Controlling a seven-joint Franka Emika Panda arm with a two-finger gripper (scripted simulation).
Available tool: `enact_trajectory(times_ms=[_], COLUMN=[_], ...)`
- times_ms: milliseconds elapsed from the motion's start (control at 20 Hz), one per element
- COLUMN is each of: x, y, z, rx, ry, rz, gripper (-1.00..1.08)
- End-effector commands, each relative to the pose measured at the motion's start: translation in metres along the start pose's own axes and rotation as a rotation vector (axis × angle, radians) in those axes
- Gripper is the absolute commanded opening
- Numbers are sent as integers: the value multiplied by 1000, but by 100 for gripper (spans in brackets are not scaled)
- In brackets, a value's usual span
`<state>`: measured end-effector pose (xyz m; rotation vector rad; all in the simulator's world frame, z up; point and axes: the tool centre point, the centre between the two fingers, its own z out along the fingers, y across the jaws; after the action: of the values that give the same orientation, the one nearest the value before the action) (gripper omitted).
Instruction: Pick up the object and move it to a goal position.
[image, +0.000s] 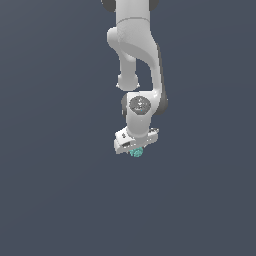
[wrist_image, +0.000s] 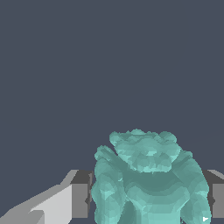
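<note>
Tool at the end of the white arm points down, and its fingers are closed in on the object from both sides. In the wrist view the teal, bumpy object sits between the two dark pads and touches them. Around it only the plain dark grey tabletop is seen; whether the object touches it, I cannot tell.
</note>
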<state>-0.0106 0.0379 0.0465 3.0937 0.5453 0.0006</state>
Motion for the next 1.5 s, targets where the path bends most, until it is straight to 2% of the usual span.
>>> enact_trajectory(times_ms=[0,450,1450], x=[1,7,33], y=[2,17,70], z=[-7,-65,-271], rx=[0,0,1], ry=[1,1,1], rz=[0,0,-1], gripper=[-100,-100,-100])
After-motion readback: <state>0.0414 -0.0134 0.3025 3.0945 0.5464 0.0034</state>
